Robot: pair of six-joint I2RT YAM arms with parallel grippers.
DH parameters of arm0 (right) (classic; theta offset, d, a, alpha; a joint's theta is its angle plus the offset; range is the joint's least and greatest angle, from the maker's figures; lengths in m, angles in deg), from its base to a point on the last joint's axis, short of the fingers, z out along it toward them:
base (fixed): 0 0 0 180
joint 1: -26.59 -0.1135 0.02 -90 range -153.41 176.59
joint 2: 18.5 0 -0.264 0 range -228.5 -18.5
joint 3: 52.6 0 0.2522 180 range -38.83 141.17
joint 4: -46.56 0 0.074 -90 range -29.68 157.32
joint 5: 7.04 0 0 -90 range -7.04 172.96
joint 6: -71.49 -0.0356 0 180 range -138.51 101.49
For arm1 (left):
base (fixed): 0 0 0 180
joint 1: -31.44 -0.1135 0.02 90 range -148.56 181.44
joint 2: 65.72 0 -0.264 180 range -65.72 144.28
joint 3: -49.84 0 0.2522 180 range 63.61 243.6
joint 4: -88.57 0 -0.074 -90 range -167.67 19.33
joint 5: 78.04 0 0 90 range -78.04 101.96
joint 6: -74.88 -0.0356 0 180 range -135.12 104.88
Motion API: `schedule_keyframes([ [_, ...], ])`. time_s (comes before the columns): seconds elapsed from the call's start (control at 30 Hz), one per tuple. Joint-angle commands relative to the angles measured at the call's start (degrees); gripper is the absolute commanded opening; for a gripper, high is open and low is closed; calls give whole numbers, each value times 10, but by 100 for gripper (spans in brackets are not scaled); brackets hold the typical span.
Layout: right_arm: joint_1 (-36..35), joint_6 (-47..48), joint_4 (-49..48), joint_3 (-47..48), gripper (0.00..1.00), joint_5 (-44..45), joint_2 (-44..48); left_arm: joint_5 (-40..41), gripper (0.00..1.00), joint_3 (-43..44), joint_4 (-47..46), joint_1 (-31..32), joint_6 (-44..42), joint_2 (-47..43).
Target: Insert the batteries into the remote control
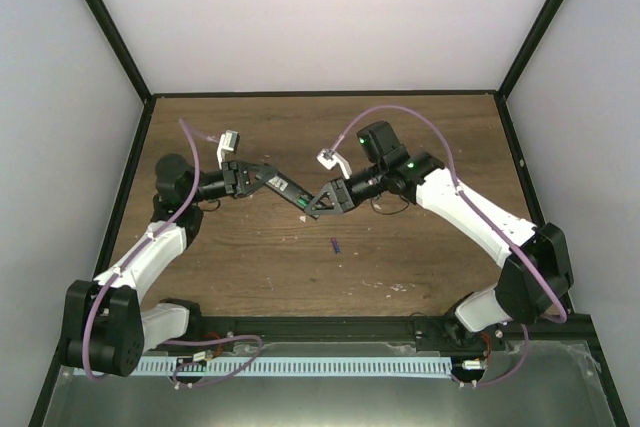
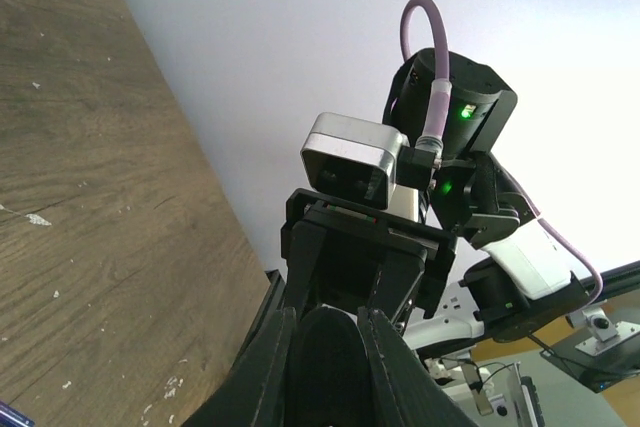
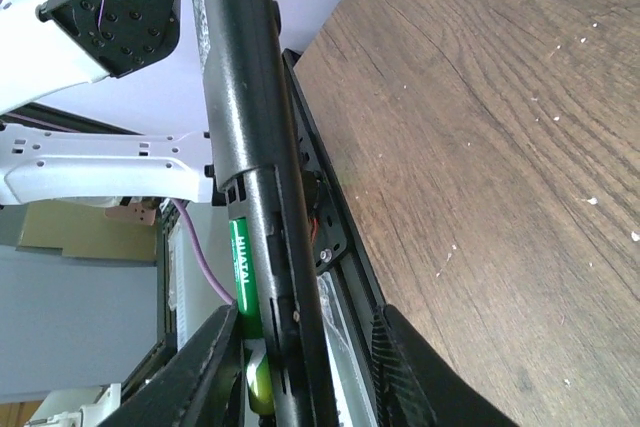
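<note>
We looked at a brown table (image 1: 250, 272) of dark, worn wood grain, edged all round by a thin black frame (image 1: 128, 182). One purple-blue battery (image 1: 335, 244) lay on its side directly on the wood, near the middle of the board and a little towards the front edge, touching nothing else. White specks (image 1: 400, 287) were scattered over the surface, with a small cluster to the right of the battery and nearer the front. In both wrist views we saw more such crumbs and flakes dotted across the grain.

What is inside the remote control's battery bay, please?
A green battery lies in the bay of the remote control; its far side and the contacts are hidden by the casing.
</note>
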Motion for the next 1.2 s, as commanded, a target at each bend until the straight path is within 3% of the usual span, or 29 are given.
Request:
schedule_keyframes([
  [0.0, 7, -1, 1, 3, 29, -4, 14, -6, 0, 11, -17, -3, -4, -5],
  [0.2, 14, -3, 1, 3, 33, -11, 17, -5, 0, 11, -14, -4, -6, -9],
  [0.67, 20, 12, 14, 1, 22, -22, 17, -3, 0, 10, -10, -4, -8, -11],
  [1.17, 20, 33, 28, 0, 18, -11, 18, -1, 0, 16, -8, -6, -5, -7],
])
